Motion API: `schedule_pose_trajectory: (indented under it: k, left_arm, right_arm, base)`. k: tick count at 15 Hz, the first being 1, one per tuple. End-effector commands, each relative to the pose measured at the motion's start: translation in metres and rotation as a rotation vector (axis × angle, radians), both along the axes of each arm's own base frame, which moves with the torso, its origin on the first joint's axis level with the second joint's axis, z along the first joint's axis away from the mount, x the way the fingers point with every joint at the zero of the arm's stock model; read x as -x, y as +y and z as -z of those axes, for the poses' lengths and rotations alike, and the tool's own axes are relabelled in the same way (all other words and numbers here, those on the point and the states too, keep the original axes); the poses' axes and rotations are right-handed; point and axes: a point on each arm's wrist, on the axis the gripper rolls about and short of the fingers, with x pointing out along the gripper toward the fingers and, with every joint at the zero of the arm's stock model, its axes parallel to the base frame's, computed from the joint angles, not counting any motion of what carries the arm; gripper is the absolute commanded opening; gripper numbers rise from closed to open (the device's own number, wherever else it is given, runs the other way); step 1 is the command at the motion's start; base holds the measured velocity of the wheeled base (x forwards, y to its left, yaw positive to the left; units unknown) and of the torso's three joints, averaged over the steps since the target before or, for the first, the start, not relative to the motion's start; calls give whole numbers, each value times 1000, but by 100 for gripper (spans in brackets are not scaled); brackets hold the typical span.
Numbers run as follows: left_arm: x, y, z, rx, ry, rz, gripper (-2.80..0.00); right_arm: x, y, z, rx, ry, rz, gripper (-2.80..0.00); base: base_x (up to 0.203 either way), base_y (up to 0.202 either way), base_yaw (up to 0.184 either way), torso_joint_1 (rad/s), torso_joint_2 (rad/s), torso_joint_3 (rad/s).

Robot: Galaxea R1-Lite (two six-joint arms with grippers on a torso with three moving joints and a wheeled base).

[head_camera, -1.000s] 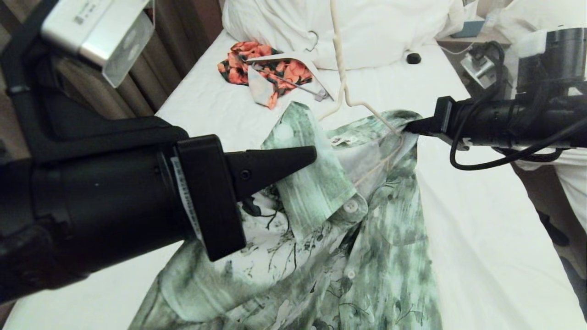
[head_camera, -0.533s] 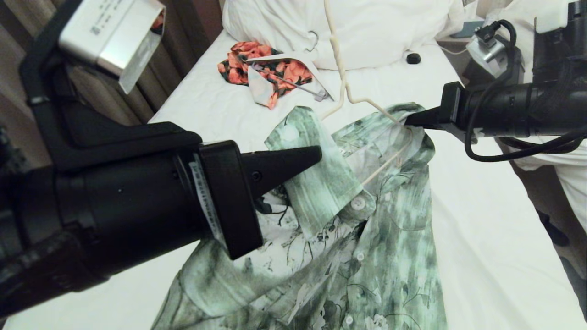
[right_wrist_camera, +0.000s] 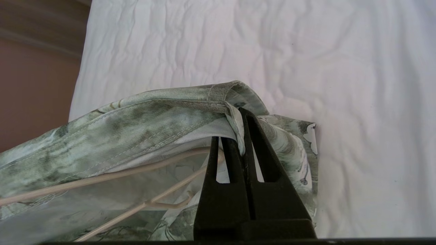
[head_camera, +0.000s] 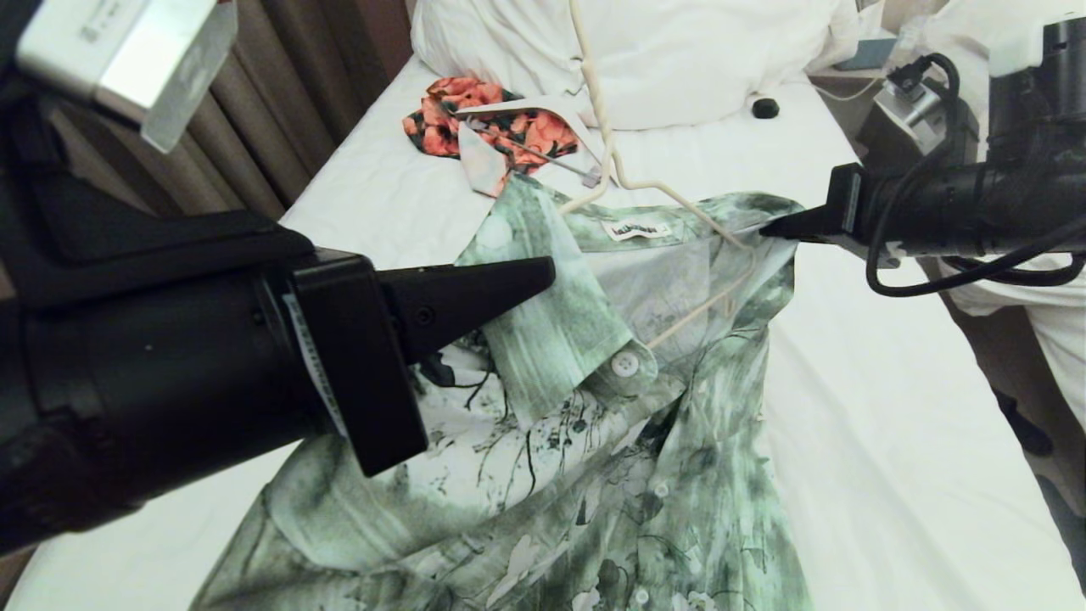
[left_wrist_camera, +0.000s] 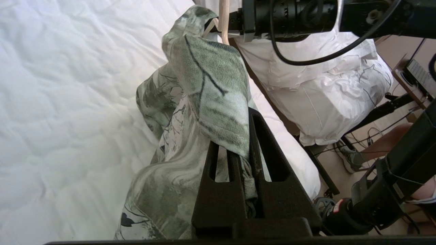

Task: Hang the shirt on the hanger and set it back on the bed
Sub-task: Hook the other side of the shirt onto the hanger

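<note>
The green-and-white shirt (head_camera: 594, 441) is stretched open at the collar above the bed (head_camera: 891, 441), its neck label facing up. My left gripper (head_camera: 547, 271) is shut on the shirt's left collar and front edge (left_wrist_camera: 204, 78), with cloth bunched between the fingers (left_wrist_camera: 238, 136). Opposite it, my right gripper (head_camera: 768, 229) is shut on the other side of the collar. The cream wire hanger (head_camera: 704, 222) sits partly inside the shirt (right_wrist_camera: 136, 115), one arm (right_wrist_camera: 102, 177) under the right shoulder. Its hook stem rises out of the neck opening.
An orange-red floral garment on a flat white hanger (head_camera: 501, 127) lies near the white duvet (head_camera: 696, 59) at the bed's head. A small black object (head_camera: 765, 107) sits beside it. Curtains (head_camera: 280, 127) run along the left; a neighbouring bed (left_wrist_camera: 323, 88) stands right.
The left gripper has pulled its collar side to the left, spreading the neck opening so the label shows. The hanger's hook stem has swung left. The right gripper has edged slightly right.
</note>
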Motion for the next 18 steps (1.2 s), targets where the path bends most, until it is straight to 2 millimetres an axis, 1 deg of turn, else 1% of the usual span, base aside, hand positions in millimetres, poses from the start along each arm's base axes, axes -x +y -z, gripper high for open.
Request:
schedule_pose_trajectory:
  k: [1, 3, 6, 9, 12, 15, 16, 18]
  left_arm:
    - [0, 1, -1, 7, -2, -3, -280]
    - [0, 2, -2, 10, -8, -10, -280]
    - [-7, 8, -3, -21, -51, -69, -280]
    - [-8, 9, -3, -26, -53, -82, -280]
    - [-10, 4, 2, -43, -43, -72, -280]
    - [-7, -5, 12, -61, -25, -34, -280]
    - [-8, -9, 14, -40, -33, -29, -280]
    - [-13, -19, 17, 66, -93, -31, -280]
  right_arm:
    - [0, 1, 0, -2, 1, -3, -280]
    - [4, 5, -1, 1, 9, -16, -280]
    - [11, 9, -1, 11, 38, -39, -280]
    - [15, 9, -6, 14, 32, -43, -280]
    - [19, 10, -15, 5, -1, -50, -280]
    - [20, 13, -31, -11, -51, -60, -280]
    - [21, 14, -35, -14, -59, -64, -280]
    - [25, 16, -40, -14, -59, -77, -280]
  base:
    - [0, 0, 0, 0, 0, 0]
    - [0, 0, 0, 0, 0, 0]
    - [0, 0, 0, 0, 0, 0]
    - [0, 0, 0, 0, 0, 0]
    - [0, 0, 0, 0, 0, 0]
    - [0, 0, 0, 0, 0, 0]
    - [0, 0, 0, 0, 0, 0]
    - [0, 0, 0, 0, 0, 0]
